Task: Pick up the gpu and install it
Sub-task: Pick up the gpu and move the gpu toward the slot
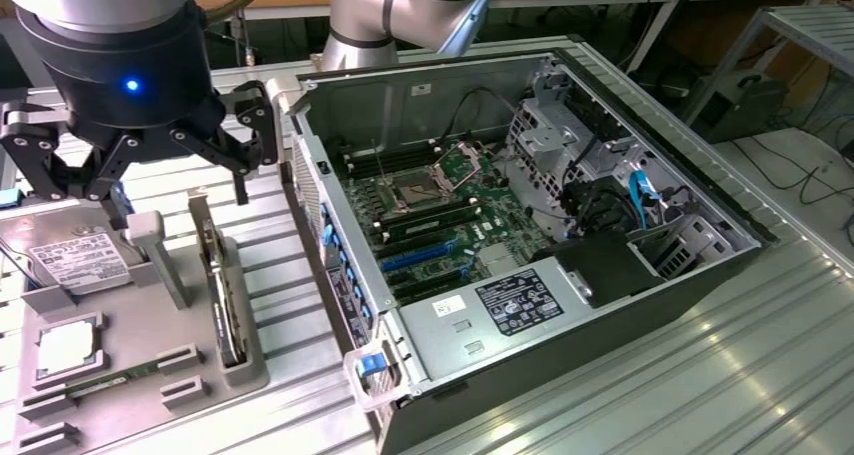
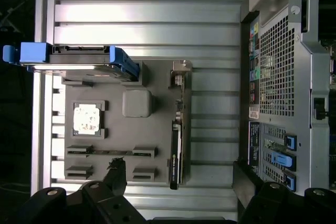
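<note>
The gpu is a thin dark card with a silvery bracket. It stands on edge in a slot of the grey holder tray, to the exterior view's left of the open computer case. My black gripper hangs above the tray, open, with nothing between its fingers. In the wrist view the gpu shows edge-on below me, roughly between the two spread fingertips of the gripper. Blue expansion slots lie on the motherboard inside the case.
The tray also carries a silver hard drive with blue rails, a square processor, a narrow memory stick and a grey block. The case's perforated rear panel stands close beside the tray. All sits on a ribbed metal table.
</note>
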Robot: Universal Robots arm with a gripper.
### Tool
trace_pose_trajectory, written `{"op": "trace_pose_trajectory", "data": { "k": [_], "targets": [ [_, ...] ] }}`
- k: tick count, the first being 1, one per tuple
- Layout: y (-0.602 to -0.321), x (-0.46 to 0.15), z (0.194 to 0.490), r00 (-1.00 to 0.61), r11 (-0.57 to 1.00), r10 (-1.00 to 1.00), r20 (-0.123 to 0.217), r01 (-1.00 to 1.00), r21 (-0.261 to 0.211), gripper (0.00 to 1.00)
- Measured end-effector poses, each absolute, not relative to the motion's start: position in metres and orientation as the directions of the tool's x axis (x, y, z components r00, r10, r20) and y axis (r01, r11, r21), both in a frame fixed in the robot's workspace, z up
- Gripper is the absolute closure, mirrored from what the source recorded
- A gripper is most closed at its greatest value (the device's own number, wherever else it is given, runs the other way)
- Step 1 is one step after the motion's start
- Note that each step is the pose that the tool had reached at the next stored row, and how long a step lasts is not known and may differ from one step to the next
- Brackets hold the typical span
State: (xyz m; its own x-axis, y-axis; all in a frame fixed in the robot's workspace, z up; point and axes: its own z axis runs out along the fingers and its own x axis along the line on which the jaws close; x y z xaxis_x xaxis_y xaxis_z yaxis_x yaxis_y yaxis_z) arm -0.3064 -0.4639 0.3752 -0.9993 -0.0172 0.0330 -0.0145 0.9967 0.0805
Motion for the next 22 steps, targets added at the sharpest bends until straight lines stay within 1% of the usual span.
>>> {"op": "trace_pose_trajectory", "data": {
  "k": [12, 13, 14, 20, 21, 22],
  "targets": [
    [-0.474, -0.306, 0.366, -0.999, 0.997, -0.017, 0.033, -0.014, 0.077, 0.10],
    [-0.474, -0.306, 0.364, -0.999, 0.997, -0.017, 0.033, -0.014, 0.078, 0.09],
    [-0.474, -0.306, 0.364, -0.999, 0.997, -0.017, 0.033, -0.014, 0.078, 0.02],
    [-0.475, -0.306, 0.362, -0.999, 0.997, -0.017, 0.036, -0.014, 0.077, 0.02],
    [-0.475, -0.306, 0.362, -0.999, 0.997, -0.017, 0.037, -0.014, 0.077, 0.04],
    [-0.475, -0.306, 0.361, -0.999, 0.997, -0.017, 0.039, -0.014, 0.077, 0.11]
  ]
}}
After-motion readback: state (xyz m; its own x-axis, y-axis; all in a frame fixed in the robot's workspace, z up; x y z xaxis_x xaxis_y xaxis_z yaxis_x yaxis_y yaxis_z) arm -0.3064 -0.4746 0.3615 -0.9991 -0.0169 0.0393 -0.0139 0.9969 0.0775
